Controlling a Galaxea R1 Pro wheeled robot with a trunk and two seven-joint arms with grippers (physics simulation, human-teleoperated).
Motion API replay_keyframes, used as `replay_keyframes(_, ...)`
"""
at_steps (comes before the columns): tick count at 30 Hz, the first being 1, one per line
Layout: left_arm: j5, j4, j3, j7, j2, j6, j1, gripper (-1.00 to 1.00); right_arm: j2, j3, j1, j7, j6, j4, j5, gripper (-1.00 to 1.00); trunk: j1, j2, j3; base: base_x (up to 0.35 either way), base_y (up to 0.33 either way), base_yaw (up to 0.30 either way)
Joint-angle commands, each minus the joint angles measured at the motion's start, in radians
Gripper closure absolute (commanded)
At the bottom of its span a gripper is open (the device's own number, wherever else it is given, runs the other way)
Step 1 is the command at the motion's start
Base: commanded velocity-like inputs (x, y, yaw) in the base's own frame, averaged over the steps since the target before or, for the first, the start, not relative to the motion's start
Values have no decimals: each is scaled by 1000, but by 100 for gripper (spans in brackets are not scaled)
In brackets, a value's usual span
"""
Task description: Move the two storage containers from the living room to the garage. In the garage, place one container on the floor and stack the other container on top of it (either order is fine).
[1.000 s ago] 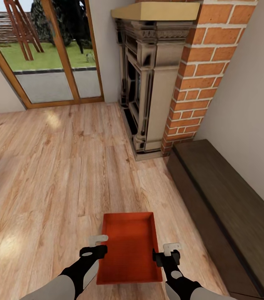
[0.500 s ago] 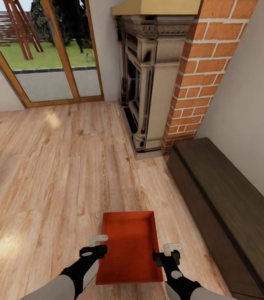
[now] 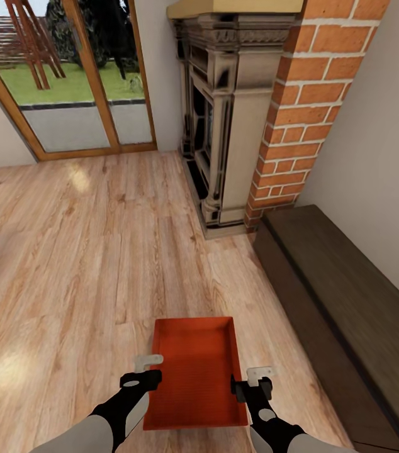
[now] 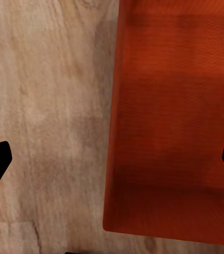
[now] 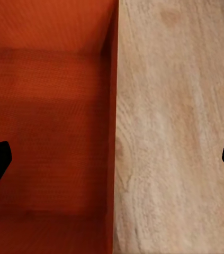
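Observation:
One orange-red storage container sits open-top on the pale wood-plank floor of the living room, right in front of me. My left gripper is open at its left long wall, and my right gripper is open at its right long wall. In the left wrist view the container wall runs between the wide-apart fingers of the left gripper. In the right wrist view the container edge likewise runs between the fingers of the right gripper. The second container and the garage are out of view.
A long dark wooden bench runs along the right wall. A stone fireplace with a brick column stands ahead on the right. Glass doors to a garden are at the back left. Open wood floor spreads to the left.
The whole picture has shifted up slightly, so the camera has moved. The container looks a touch larger between the grippers. Both grippers keep their places beside it, still open.

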Motion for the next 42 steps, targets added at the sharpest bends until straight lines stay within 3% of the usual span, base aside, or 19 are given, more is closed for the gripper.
replay_keyframes(1, 10, -1, -9, 6, 0, 3, 0, -100, 0, 9, -1, -4, -3, 1, -8, -100, 4, -8, -4, 0, 0, 0)
replay_keyframes(42, 10, -1, -9, 6, 0, 4, 0, -100, 0, 9, -1, -4, -3, 1, -8, -100, 161, -295, -132, 0, 0, 0)
